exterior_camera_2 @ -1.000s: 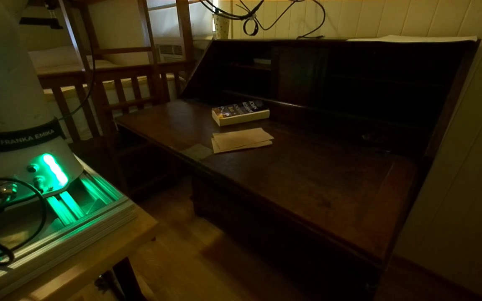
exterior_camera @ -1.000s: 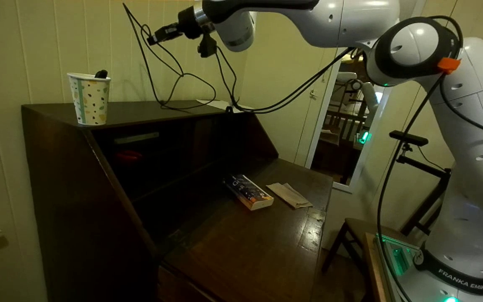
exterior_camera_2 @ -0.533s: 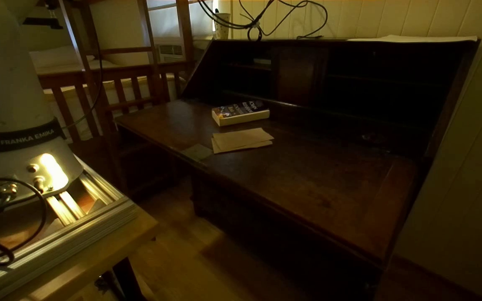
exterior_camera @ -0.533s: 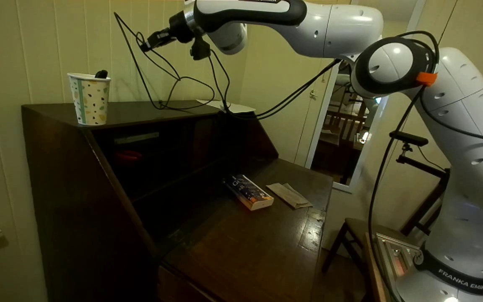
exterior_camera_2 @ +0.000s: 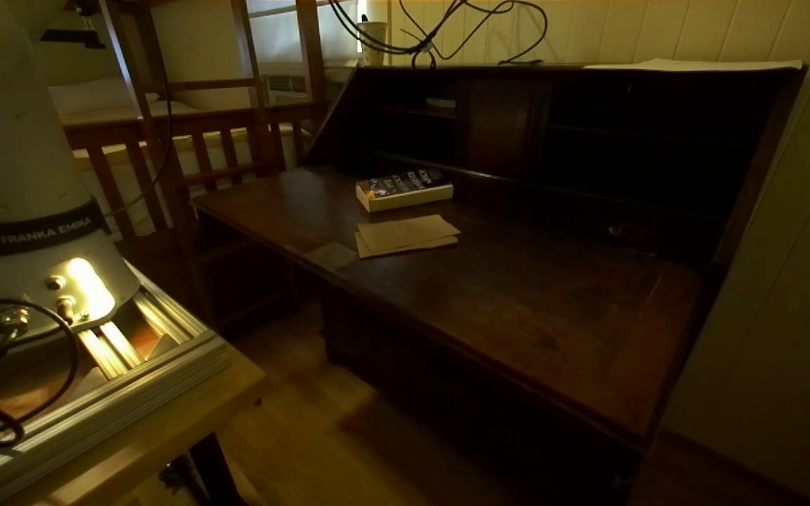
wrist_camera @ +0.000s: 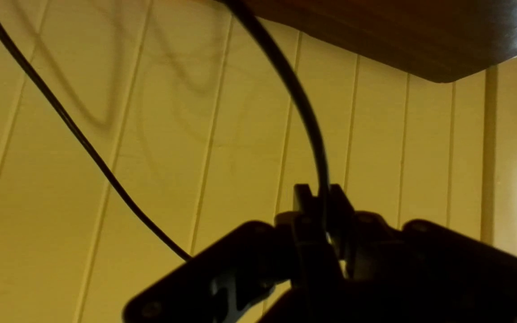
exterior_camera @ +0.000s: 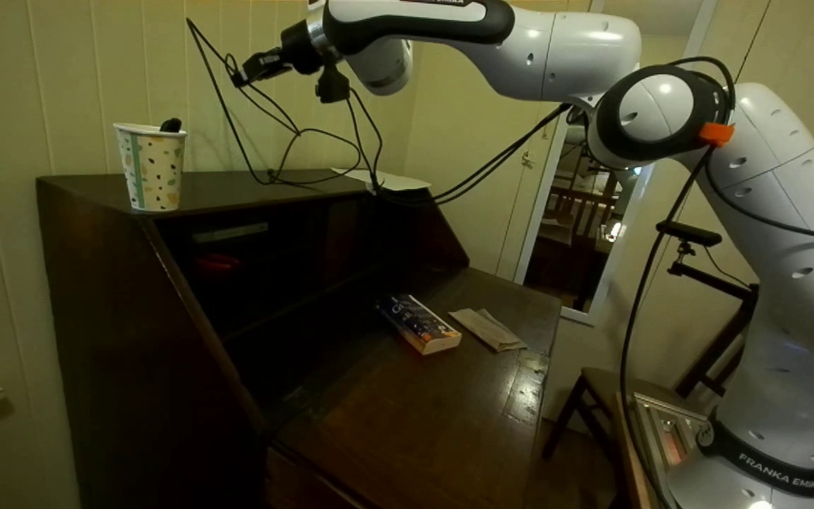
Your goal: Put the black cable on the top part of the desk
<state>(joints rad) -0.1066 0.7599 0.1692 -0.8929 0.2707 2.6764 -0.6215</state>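
The thin black cable hangs in loose loops from my gripper. Its lower loops rest on the top part of the desk, a narrow dark board. In an exterior view the cable shows above the board's edge, with one end lying on it; the gripper is out of that view. In the wrist view my gripper is shut on the cable, which runs between the fingertips. Another strand passes at left. The board shows at the upper right there.
A patterned paper cup stands on the board's near corner. White paper lies at its far end. The robot's own thicker cables sag by the board's edge. A book and folded papers lie on the writing leaf. A wall stands behind.
The arm and gripper have moved down and a little left in an exterior view, lowering the cable's upper part. The lower loops have barely moved. The base light went from green to white.
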